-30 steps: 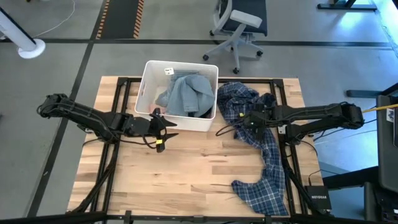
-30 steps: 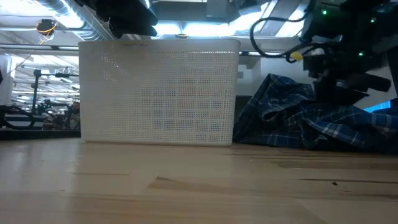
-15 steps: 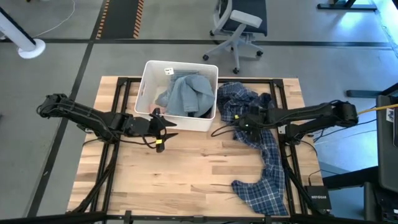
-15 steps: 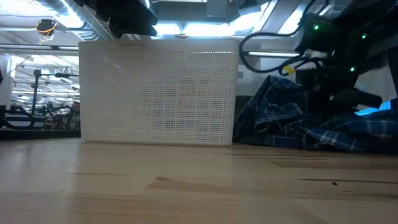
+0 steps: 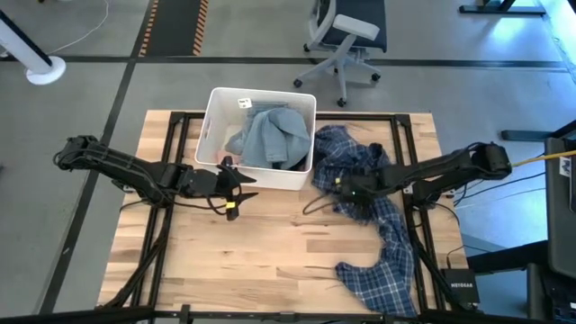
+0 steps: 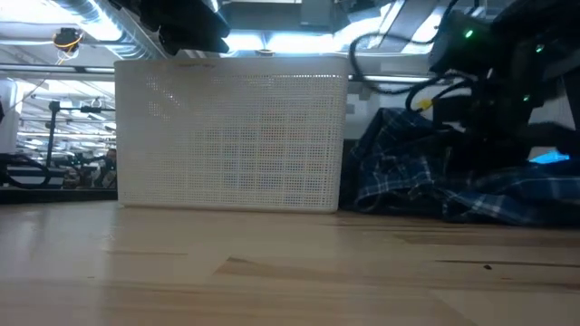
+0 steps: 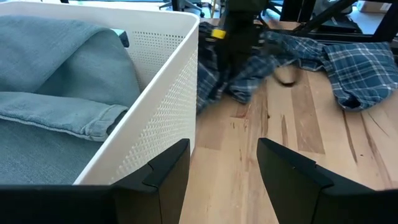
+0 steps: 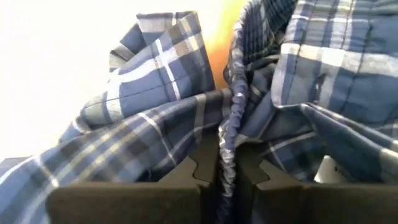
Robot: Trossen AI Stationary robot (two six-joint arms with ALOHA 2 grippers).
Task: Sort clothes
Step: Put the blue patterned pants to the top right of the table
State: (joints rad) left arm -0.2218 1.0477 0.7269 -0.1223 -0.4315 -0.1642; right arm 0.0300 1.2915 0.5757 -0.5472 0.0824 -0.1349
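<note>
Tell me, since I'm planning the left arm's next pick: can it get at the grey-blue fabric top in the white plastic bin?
Probably yes. The open left gripper hangs beside the white plastic bin, and the grey-blue fabric top lies uncovered on top.

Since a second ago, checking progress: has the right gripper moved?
Yes. The right gripper moved left along the plaid shirt, closer to the white bin.

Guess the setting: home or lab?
Likely a lab or workshop: wooden table on a bare grey floor, office chair behind it, exposed ducts overhead.
</note>
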